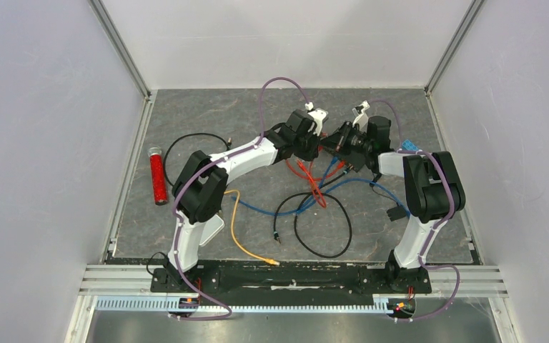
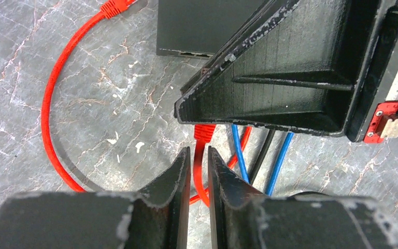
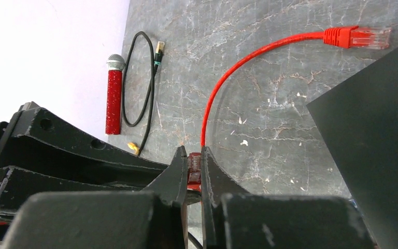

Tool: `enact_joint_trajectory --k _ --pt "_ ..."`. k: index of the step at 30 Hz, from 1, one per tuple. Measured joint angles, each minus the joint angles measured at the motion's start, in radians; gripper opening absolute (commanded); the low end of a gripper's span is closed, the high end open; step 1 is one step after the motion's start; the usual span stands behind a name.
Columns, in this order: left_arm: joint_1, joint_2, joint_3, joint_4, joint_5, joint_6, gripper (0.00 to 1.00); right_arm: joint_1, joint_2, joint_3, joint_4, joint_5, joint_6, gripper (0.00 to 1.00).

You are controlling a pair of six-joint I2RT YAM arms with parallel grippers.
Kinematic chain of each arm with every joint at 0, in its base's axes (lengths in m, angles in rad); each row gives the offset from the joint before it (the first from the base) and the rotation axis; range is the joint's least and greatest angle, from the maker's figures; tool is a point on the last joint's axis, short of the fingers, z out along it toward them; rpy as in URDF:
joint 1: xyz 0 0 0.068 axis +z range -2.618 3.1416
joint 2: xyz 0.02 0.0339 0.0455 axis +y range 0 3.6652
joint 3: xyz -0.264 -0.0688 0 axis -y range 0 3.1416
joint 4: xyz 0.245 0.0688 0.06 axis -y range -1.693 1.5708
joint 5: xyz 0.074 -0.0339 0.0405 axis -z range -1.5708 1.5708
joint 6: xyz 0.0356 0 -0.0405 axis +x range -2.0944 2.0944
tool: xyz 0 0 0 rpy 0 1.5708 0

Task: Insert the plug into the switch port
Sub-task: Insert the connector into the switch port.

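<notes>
A: What is being shown of progress from above?

B: The left arm (image 1: 246, 156) and right arm (image 1: 429, 182) are being held tip to tip over the far part of the bench (image 1: 200, 118), above the red cable (image 1: 313, 182). The switch is being hidden under them there, so nothing is being settled about the port.

A: And in the left wrist view?

B: The switch (image 2: 207, 26) is being seen with no plug in its near face. In front of it, the left fingers (image 2: 168, 179) are being held narrowly parted around the red cable, and no pinch is being seen. The right fingers (image 2: 269, 78) are being held between them and the switch, over the plug (image 2: 204, 130).

A: And the right wrist view?

B: The plug is being clamped by the right fingers, beside the switch and clear of it. A second plug (image 3: 357, 37) is lying loose beyond the switch's corner. Grasping is being judged as done. Aligning and inserting are being judged as still remaining.
</notes>
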Motion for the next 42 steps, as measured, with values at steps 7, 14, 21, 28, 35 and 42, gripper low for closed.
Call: enact_joint_trajectory --k 7,14,21,28,35,42 --pt "0.001 0.0 -0.013 0.029 0.025 0.0 0.18 0.0 0.0 -0.019 0.051 -0.001 0.039 0.0" --pt "0.001 0.0 -0.018 0.047 0.031 0.002 0.02 -0.01 0.0 -0.027 0.068 -0.006 0.057 0.0" --pt "0.001 0.0 -0.019 0.063 0.034 0.002 0.19 -0.021 0.0 -0.04 0.108 -0.013 0.076 0.0" --pt "0.001 0.001 -0.019 0.071 0.039 0.002 0.15 -0.025 0.0 -0.05 0.141 -0.028 0.101 0.0" --pt "0.006 0.001 -0.02 0.088 0.068 0.002 0.02 -0.033 0.0 -0.058 0.171 -0.034 0.119 0.02" --pt "0.015 0.006 -0.04 0.122 0.081 0.0 0.02 -0.054 0.0 -0.061 0.165 -0.035 0.114 0.45"
